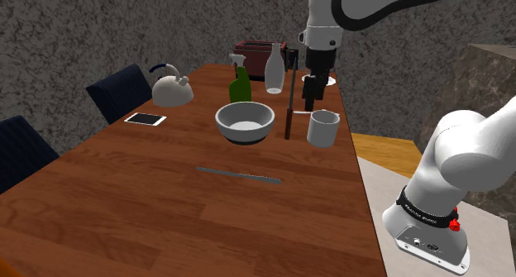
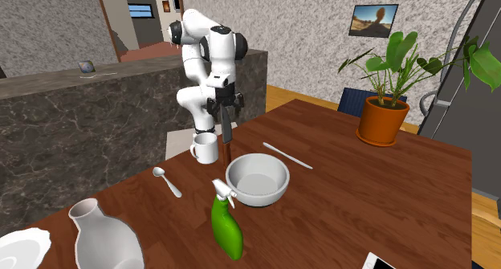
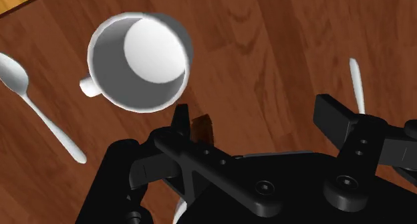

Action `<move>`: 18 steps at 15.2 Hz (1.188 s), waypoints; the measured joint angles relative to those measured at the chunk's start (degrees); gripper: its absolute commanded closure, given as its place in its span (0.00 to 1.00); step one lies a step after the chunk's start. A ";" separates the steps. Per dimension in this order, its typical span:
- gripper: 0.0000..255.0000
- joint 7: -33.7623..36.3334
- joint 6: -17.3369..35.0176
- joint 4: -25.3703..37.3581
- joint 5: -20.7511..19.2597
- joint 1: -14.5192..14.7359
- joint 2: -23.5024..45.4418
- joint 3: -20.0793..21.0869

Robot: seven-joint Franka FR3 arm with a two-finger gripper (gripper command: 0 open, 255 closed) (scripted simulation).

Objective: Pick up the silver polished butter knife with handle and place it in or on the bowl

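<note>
The silver butter knife [image 1: 240, 175] lies flat on the wooden table [image 1: 124, 201], on the near side of the white bowl [image 1: 245, 122] in the shoulder view and apart from it. Just right of the bowl, a knife with a brown handle and a grey blade stands upright. Farther right of the bowl and higher up, my gripper [image 1: 311, 107] hangs with its fingers spread wide, clasping nothing. The white mug [image 1: 323, 128] also stands right of the bowl.

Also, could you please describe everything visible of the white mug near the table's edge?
The plain white cylindrical mug stands upright and empty on the brown wooden table, near its edge at the shoulder view's right. One small handle sticks out from its side. A silver spoon lies beside it and a pale round bowl sits nearby; neither touches it, only the table does.
</note>
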 measured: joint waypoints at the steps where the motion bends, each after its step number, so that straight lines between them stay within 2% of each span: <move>1: 0.00 0.32 1.19 0.28 0.35 0.62 1.49 0.85; 10: 0.00 3.05 10.64 5.18 1.51 5.32 15.91 8.06; 18: 0.00 6.60 16.40 13.77 -1.60 8.80 30.76 13.75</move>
